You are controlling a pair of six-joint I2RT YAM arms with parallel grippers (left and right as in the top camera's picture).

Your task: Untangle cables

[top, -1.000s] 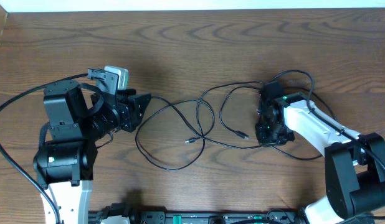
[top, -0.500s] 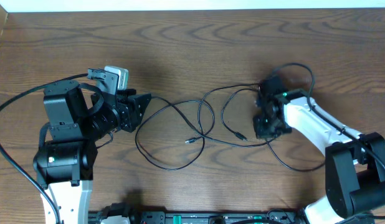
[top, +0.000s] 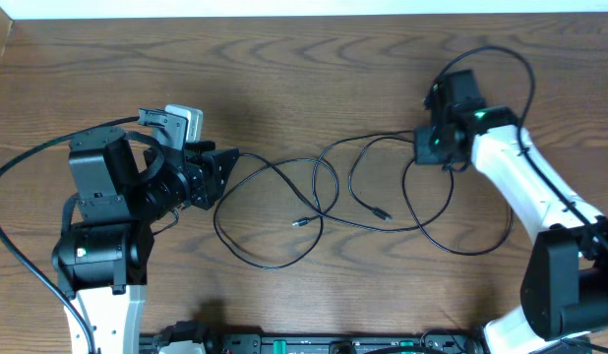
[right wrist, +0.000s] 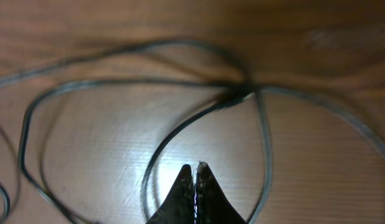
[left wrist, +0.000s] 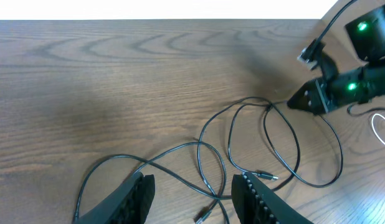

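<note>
Black cables [top: 302, 223] looped on wooden table [top: 284, 69], left gripper [left wrist: 191, 185] spread, right gripper [right wrist: 194, 169] pressed together.

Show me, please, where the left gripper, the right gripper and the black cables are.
left gripper [left wrist: 192, 180]: left wrist view, the gap midway between its fingertips.
right gripper [right wrist: 195, 167]: right wrist view, where its shut fingertips meet.
black cables [right wrist: 238, 93]: right wrist view, the spot where the strands cross.
</note>
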